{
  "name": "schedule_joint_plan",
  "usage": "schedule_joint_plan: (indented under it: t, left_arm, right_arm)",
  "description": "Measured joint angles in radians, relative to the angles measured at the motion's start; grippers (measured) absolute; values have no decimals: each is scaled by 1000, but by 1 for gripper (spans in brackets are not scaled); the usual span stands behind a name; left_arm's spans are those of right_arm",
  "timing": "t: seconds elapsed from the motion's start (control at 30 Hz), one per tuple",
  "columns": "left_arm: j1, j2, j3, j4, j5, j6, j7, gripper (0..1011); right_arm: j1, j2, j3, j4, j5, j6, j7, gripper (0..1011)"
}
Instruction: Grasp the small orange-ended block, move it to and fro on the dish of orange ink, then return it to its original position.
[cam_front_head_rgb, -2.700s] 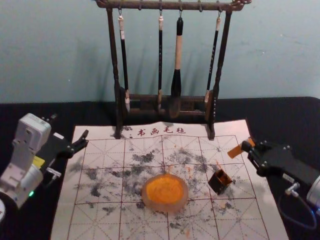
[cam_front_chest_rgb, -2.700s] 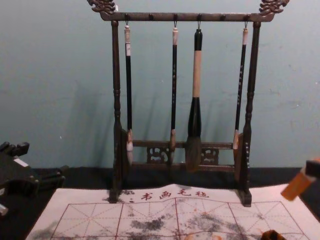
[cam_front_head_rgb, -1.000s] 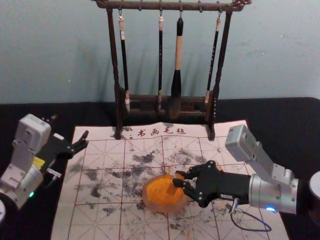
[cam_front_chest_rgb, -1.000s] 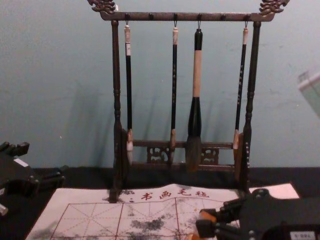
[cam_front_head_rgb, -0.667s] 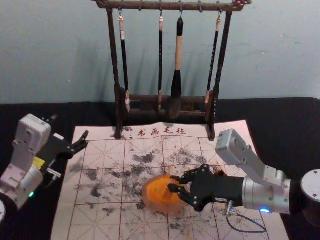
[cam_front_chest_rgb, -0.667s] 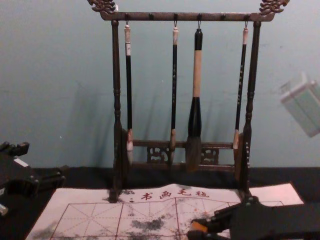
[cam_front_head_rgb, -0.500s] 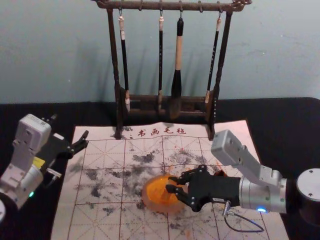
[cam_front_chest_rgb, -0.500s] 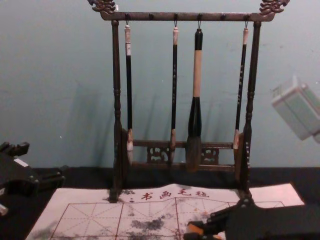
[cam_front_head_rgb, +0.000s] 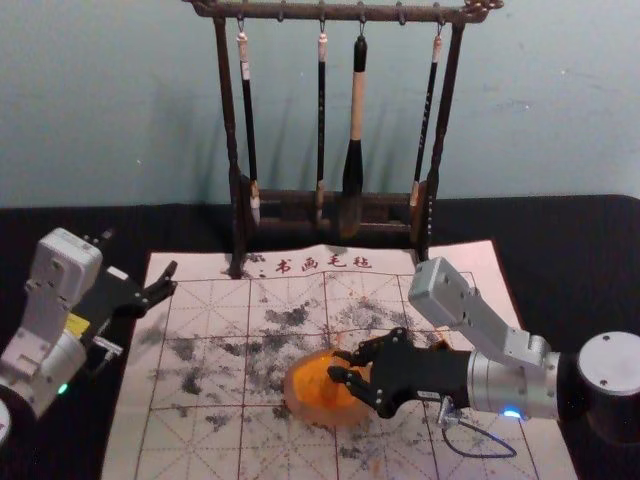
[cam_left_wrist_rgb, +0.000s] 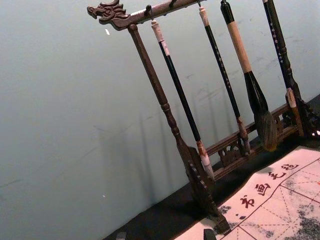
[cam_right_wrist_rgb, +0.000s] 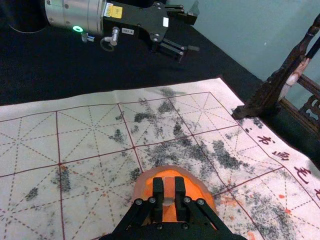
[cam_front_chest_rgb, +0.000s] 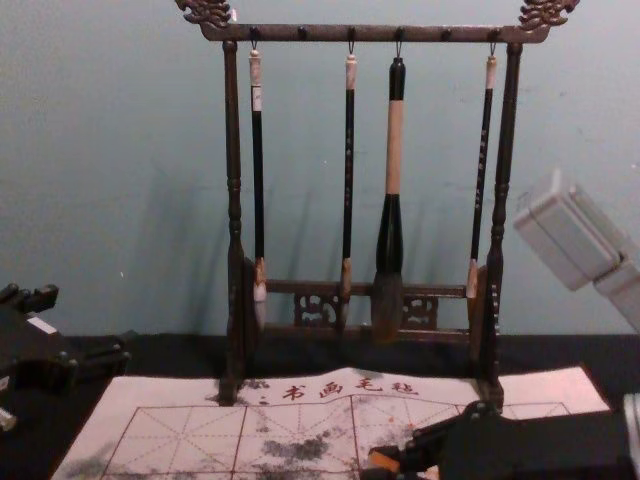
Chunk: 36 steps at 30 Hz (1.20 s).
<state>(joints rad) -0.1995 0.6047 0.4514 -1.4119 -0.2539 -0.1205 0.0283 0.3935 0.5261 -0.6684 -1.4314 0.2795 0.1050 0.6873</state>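
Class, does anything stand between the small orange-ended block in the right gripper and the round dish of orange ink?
Nothing visible does: the right gripper holds the block over the dish. Whether they touch, I cannot tell. The left gripper is farther left, out of the way.

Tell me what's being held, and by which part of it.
The right gripper, at the dish, holds the block by its sides.

Wooden rack (cam_left_wrist_rgb: 161, 97), dragon-head end, against plain wall (cam_left_wrist_rgb: 65, 125). Brushes (cam_left_wrist_rgb: 181, 92) hanging from it, one much thicker. White mat (cam_left_wrist_rgb: 265, 212) with red grid lines, dark characters, grey ink smudges, on black tabletop (cam_left_wrist_rgb: 155, 220).
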Motion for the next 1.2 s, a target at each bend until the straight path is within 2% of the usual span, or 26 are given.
schedule_joint_plan:
  t: [0.53,0.77,1.2]
  left_arm:
    - [0,0,0,0,0,0,0,1001]
    - [0,0,0,0,0,0,0,1001]
    - [0,0,0,0,0,0,0,1001]
  right_arm:
    - [22,-17,13,38,-10,12,-18,108]
    - [15,-4,25,28,-9,18,-23,107]
    - [-24,38,38,-39,0,22,-16,108]
